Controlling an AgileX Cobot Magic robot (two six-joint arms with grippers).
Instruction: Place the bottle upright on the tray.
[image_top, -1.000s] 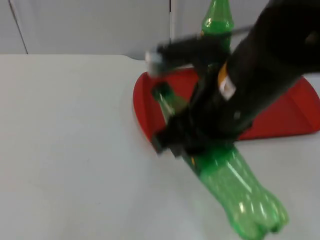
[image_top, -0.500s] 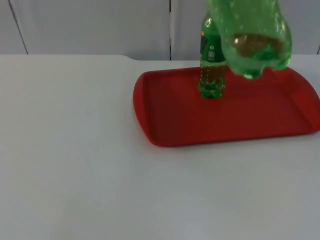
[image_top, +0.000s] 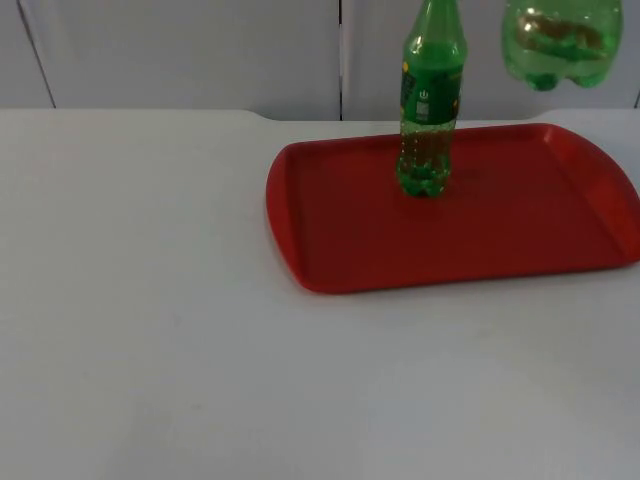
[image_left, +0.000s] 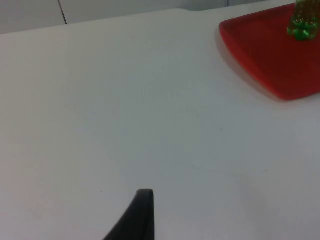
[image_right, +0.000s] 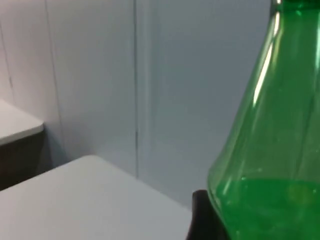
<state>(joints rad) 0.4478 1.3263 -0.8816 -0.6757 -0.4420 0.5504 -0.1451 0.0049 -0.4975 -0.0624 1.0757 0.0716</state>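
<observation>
The right tool (image_right: 200, 220) shows as a black fingertip pressed against the side of a clear green plastic bottle (image_right: 265, 150), close under its tapering neck; the second finger is hidden, but the tool is holding the bottle. From the top view that same bottle (image_top: 558, 40) hangs in the air, only its lobed green base in sight, above the far right part of the flat red plastic tray (image_top: 520, 235) and in front of the grey partition wall (image_top: 200, 50).

The left tool (image_left: 132, 220) shows one black fingertip over bare white surface (image_left: 125, 110), well apart from the tray; its state cannot be told, and that arm waits.

On the tray a second green plastic bottle with a dark label (image_top: 431, 100) stands upright near the far rim, left of the lifted one and apart from it.
</observation>
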